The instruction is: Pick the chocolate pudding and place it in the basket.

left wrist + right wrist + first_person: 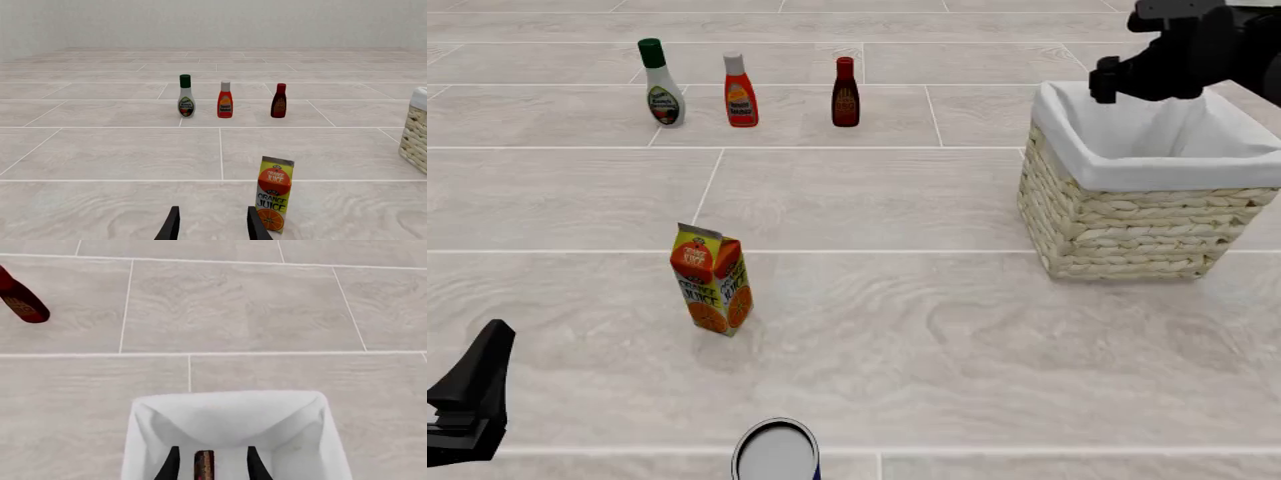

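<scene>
The chocolate pudding (203,466) shows as a narrow dark brown strip inside the basket (230,415), seen down into its white lining. My right gripper (212,464) hangs open over the basket, with a finger on each side of the pudding and a gap to both. In the front view the right arm (1181,50) is above the far rim of the wicker basket (1121,215), and the pudding is hidden. Low at the near left, my left gripper (213,227) is open and holds nothing. It points past the orange juice carton (275,194).
The orange juice carton (711,280) stands left of centre. Three bottles line the back: green-capped white (662,84), red-orange (741,92) and dark red-brown (845,93). A round white object with a blue rim (777,452) sits at the near edge. The basket's side (417,135) is to the right.
</scene>
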